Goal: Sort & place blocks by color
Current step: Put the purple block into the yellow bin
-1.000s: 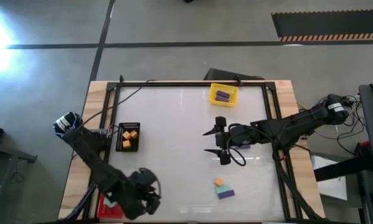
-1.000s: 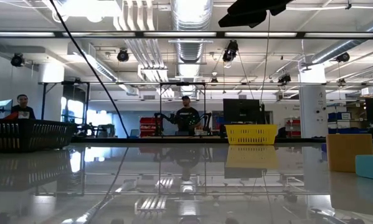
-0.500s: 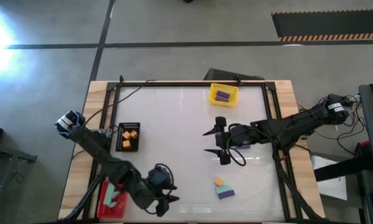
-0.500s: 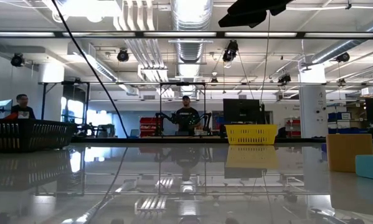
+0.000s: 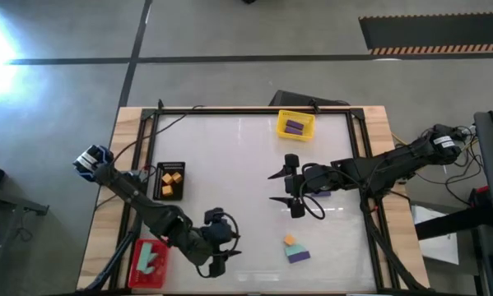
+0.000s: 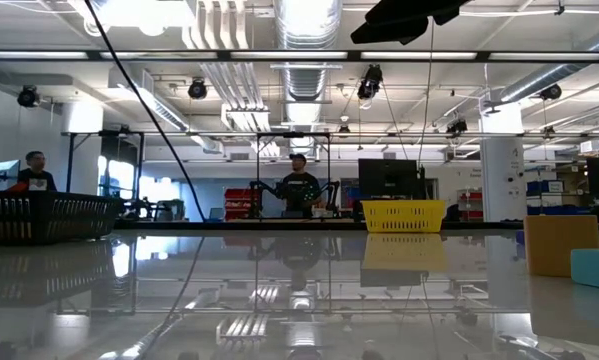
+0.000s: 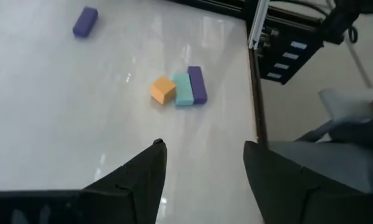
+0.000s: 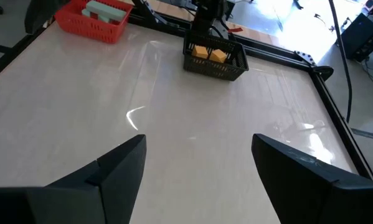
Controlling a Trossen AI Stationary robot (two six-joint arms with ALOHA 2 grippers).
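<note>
High view, left gripper (image 5: 222, 252) jaws wide and empty near the table's (image 5: 230, 156) front edge, right gripper (image 5: 286, 186) wide mid-table, orange, teal and purple blocks (image 5: 295, 249) clustered near the front-right corner.

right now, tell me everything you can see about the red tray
The red plastic mesh tray is a shallow rectangular basket with latticed walls, sitting flat at the table's near left corner. It holds a few mint-teal bars lying loose inside, nothing else. The left gripper hovers off to its side, open and apart from it; nothing else touches the tray.
</note>
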